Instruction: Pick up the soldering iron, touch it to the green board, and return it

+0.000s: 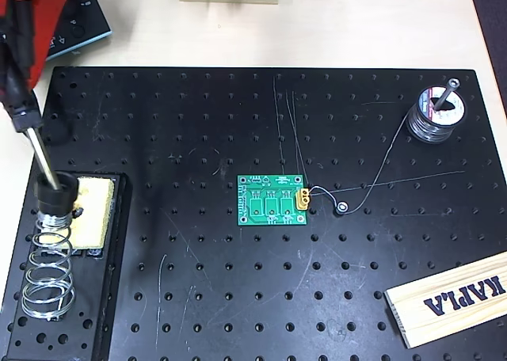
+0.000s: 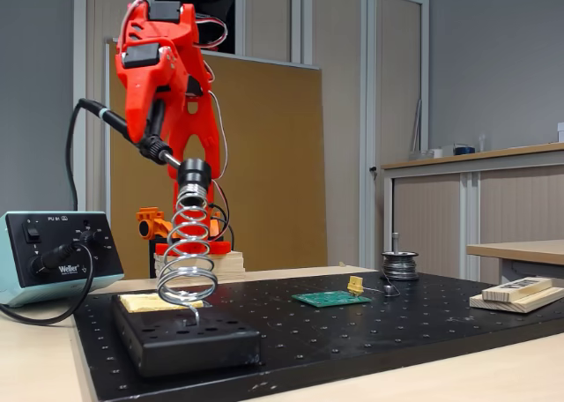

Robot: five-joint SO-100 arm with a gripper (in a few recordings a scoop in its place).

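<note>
Jaws of the red gripper (image 2: 152, 124), upper left of the fixed view, are closed on the handle of the soldering iron (image 2: 145, 140). The iron's long axis slants down to the right, its metal tip in the mouth of the coil-spring stand (image 2: 188, 261), cable trailing off to the left. The green board (image 1: 273, 201) lies flat at mid-frame in the overhead view, well right of the stand, on the black perforated surface (image 1: 238, 298).

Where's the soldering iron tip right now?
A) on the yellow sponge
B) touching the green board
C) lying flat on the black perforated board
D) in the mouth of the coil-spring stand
D: the slim black soldering iron, gripped by the red hand, has its metal shaft entering the black collar atop the silver coil-spring stand.
</note>
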